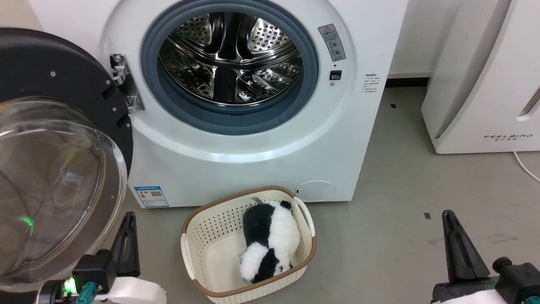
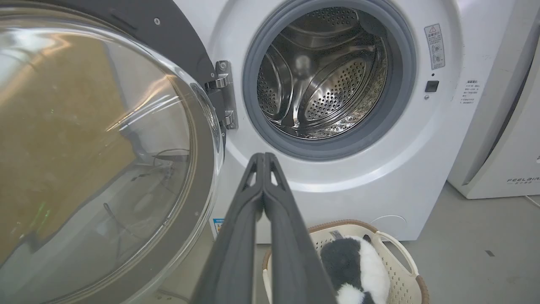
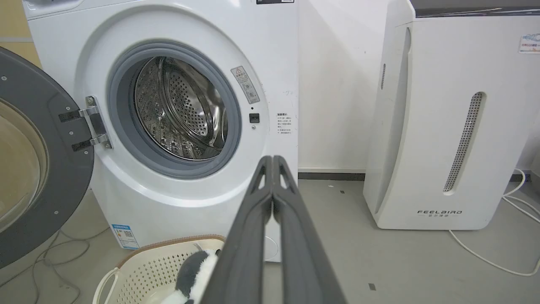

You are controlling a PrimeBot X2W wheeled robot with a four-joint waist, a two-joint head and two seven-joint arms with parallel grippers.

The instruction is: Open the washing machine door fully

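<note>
Setting: grey floor (image 1: 400,202), pale wall behind

1. My left gripper (image 2: 263,158): fingers pressed together, holding nothing; low, just beside the door's lower edge
2. My right gripper (image 3: 273,160): likewise closed and empty, well apart to the right
3. Basket (image 1: 192,223): cream with a brown rim, on the floor just in front of the machine; black-and-white plush toy (image 1: 270,240) inside
4. The washing machine door (image 1: 55,76): swung wide to my left on its hinge (image 1: 124,82), glass bowl facing me; I judge it at or near full swing
5. The washing machine (image 1: 253,164): steel drum (image 1: 230,59) exposed
6. White appliance (image 1: 485,84): far right, apart from the machine

Risks, as I judge them: pushing further could strain the hinge; the door may drift back if left short of its stop; my left arm, so near, could knock the glass; loose cables (image 3: 63,249) lie beneath the door

Writing: "FEELBIRD" on the appliance; blue label (image 1: 151,196) and grey warning sticker (image 1: 334,42) on the machine are too small to read
</note>
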